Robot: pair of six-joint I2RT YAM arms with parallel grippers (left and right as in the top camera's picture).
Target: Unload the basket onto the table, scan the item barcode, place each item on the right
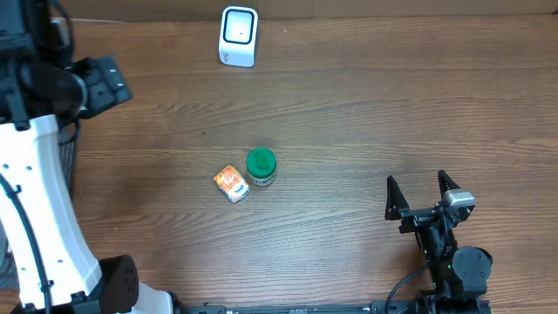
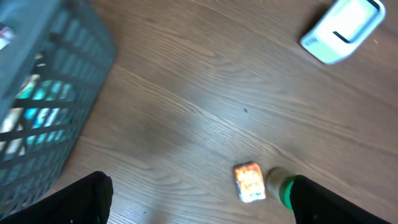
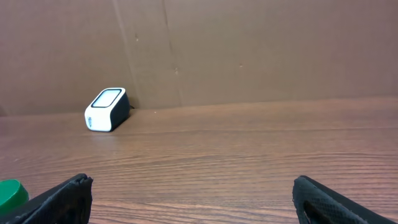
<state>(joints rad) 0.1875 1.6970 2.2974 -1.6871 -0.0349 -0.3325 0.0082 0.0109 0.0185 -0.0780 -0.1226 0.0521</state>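
Note:
Two items lie mid-table: a small orange packet and, right beside it, a jar with a green lid. The white barcode scanner stands at the table's far edge. My left gripper hovers high over the left side, open, with nothing between its fingers. It is well away from both items. My right gripper is held still above the table at the front right, open and empty, facing the scanner.
A dark mesh basket holding several packaged goods sits off the table's left side, below my left arm. A brown cardboard wall backs the table behind the scanner.

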